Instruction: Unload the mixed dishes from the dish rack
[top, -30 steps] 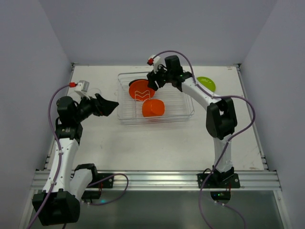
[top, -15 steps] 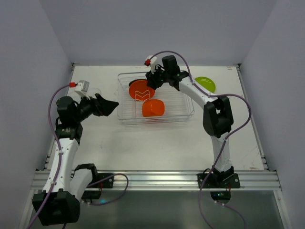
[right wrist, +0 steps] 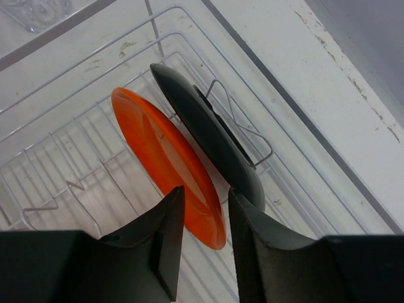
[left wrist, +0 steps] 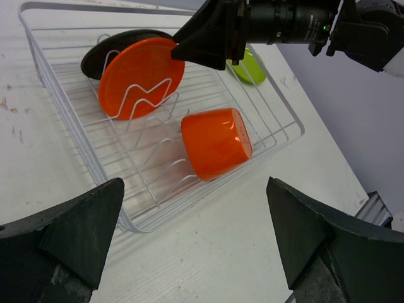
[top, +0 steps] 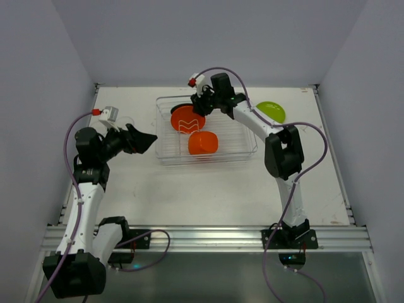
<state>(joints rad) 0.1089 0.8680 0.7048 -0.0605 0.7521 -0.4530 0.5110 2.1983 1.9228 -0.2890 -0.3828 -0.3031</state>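
Left of the rack (top: 221, 158) the left gripper (top: 146, 141) stays wide open; inside the rack the cup (left wrist: 214, 142) lies tipped, and at its far end the right gripper (right wrist: 205, 192) has slid left, jaws narrowed astride the orange plate (right wrist: 164, 151), clamped or not I cannot tell.

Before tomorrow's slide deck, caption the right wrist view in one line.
Right gripper straddles the rim of the orange plate, black plate alongside, in the dish rack.

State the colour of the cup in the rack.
The cup is orange; best in left wrist view.
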